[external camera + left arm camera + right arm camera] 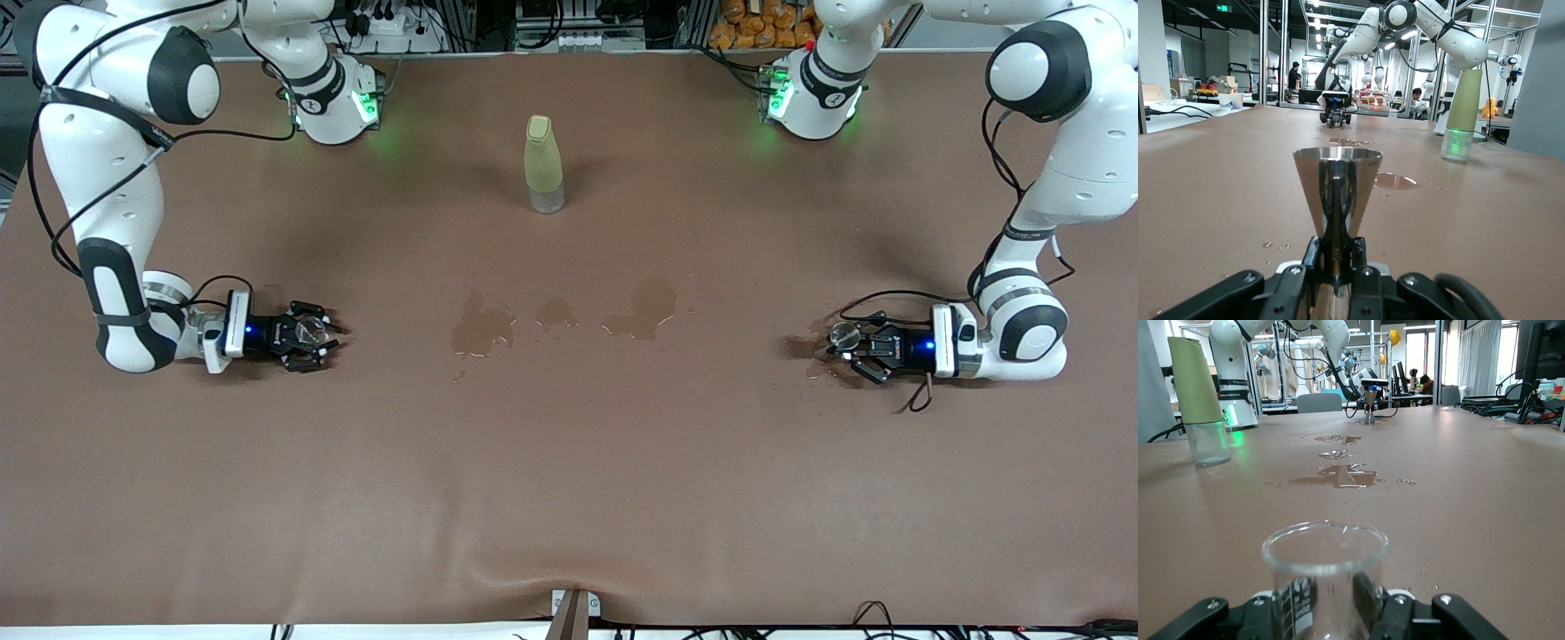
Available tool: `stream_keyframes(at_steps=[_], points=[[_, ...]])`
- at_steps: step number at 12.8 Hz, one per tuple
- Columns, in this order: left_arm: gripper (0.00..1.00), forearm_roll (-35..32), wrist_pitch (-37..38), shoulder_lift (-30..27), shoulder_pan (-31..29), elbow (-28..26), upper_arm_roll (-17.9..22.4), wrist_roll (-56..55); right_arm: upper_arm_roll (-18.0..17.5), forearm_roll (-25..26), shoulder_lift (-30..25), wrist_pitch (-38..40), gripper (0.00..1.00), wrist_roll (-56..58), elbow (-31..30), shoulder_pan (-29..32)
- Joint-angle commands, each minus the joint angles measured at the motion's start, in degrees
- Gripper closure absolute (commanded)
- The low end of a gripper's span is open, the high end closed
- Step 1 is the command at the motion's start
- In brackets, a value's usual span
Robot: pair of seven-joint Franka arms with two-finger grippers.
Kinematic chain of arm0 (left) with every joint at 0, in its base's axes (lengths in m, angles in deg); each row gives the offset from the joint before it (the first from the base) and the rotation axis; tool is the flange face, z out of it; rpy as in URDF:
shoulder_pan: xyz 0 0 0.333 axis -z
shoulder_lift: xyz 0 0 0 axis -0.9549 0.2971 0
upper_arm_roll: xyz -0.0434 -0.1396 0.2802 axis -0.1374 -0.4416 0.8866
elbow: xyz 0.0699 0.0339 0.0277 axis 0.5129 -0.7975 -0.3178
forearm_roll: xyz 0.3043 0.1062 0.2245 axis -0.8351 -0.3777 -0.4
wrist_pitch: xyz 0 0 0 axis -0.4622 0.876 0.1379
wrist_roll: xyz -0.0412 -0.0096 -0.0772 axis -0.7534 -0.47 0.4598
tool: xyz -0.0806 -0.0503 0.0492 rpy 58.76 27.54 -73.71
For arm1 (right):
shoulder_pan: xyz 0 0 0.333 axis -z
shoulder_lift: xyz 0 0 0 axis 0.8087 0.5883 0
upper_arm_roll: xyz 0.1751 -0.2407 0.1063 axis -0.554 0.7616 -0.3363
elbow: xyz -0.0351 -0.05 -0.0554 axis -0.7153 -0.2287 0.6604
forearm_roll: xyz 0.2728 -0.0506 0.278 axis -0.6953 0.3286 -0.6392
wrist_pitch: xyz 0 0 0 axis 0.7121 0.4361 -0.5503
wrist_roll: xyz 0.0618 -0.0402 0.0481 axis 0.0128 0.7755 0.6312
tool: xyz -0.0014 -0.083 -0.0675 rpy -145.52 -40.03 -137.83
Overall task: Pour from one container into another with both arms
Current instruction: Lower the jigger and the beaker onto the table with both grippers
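The two arms are resting low at the two ends of the brown desk [569, 498], each with a vessel standing upright on the surface between its fingers. The left tool [861, 348], at the left arm's end, is pressed tight onto a shiny metal cone-shaped measuring cup [1337, 193], pinching its narrow waist. The right tool [311, 336], at the right arm's end, is sitting around a clear glass beaker [1325, 577] with white graduation marks; its fingers are flanking the glass, but I cannot tell whether they are gripping it or parting from it.

Judging from how things lie, the pouring itself appears to be done: the two vessels are well apart, both upright on the desk, and neither is tilted toward the other. Dark wet puddles [569, 316] are spreading across the middle of the desk between the arms, and more damp marks are showing around the metal cup, which suggests liquid went astray. The beaker is looking empty or nearly so. What seems left is letting go of both vessels and drawing the arms away.

A tall bottle with a pale yellow-green sleeve and a clear base [543, 165] is standing alone, farther from the front camera than the puddles, midway between the two arm bases.

The beaker's printed scale is too blurred to read, and no brand is legible anywhere.
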Motion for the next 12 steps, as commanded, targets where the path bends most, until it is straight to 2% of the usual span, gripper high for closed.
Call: stream_keyframes(at_steps=[1,6,12], points=[[1.00,-0.8,0.5,0.2,-0.5,0.9,-0.2,0.1,0.9,-0.8,0.2,0.0,0.00,8.0,0.5,-0.6],[1.00,-0.7,0.6,0.5,-0.5,0.9,-0.2,-0.8,4.0,2.2,-2.0,-2.8,0.00,5.9,0.6,-0.8],[1.00,-0.4,1.0,0.3,-0.5,0.9,-0.2,-1.0,8.2,15.8,-10.6,-6.3,0.00,-12.9,0.9,-0.8]])
